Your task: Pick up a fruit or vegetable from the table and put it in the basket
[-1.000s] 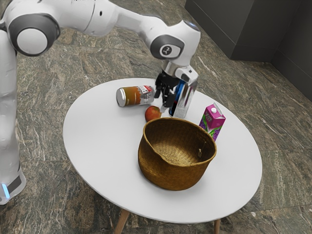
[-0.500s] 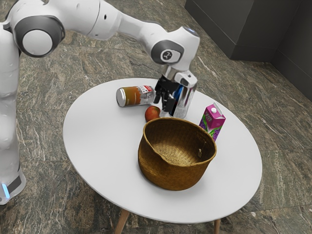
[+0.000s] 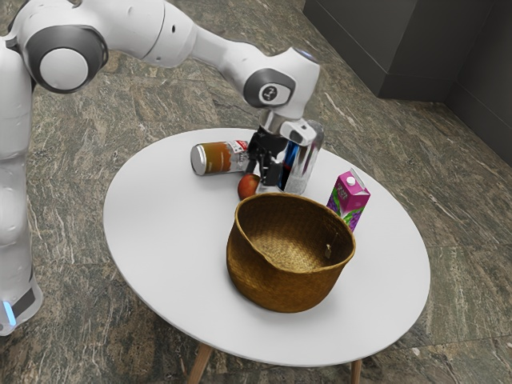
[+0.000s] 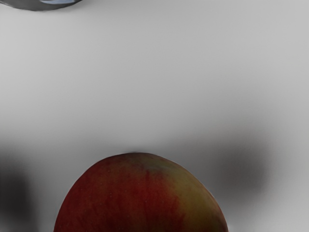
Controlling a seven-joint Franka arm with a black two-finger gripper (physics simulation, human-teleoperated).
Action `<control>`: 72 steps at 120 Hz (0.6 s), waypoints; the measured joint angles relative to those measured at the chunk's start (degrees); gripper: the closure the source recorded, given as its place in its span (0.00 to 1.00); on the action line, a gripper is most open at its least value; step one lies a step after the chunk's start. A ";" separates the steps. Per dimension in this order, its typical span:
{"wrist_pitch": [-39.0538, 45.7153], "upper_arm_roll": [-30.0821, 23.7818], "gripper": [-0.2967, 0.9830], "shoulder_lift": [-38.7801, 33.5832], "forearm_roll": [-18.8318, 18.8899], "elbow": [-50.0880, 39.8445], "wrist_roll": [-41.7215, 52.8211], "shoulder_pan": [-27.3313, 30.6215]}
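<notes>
Gripper (image 3: 262, 174) open, empty, we're right by fruit (image 3: 246, 186) on table (image 3: 160, 248); basket (image 3: 280, 283) at five o'clock from it, exterior view. Probably firm, light, slick, bruisable: we pinch opposite flanks, gently!

The white arm (image 3: 180, 36) rises at the exterior view's left edge on its upright lower section (image 3: 12, 160), bends at a joint with a dark grey ring (image 3: 64, 68), then reaches across toward the exterior view's right, sloping downward to the wrist (image 3: 276, 86). Below this rounded white wrist with its grey-ringed cap, the black gripper (image 3: 262, 174) hangs low, pointing down with a slight tilt. Its two fingers stand apart, one beside the other.
</notes>
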 joint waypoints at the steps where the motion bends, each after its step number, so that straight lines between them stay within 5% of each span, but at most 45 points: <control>1: 0.04 -0.01 0.23 0.02 -0.03 -0.10 0.01 0.00; 54: 1.61 0.04 0.23 1.00 -1.53 -2.01 0.35 0.29; 72: 1.85 0.07 0.32 1.04 -1.64 -2.20 0.39 0.28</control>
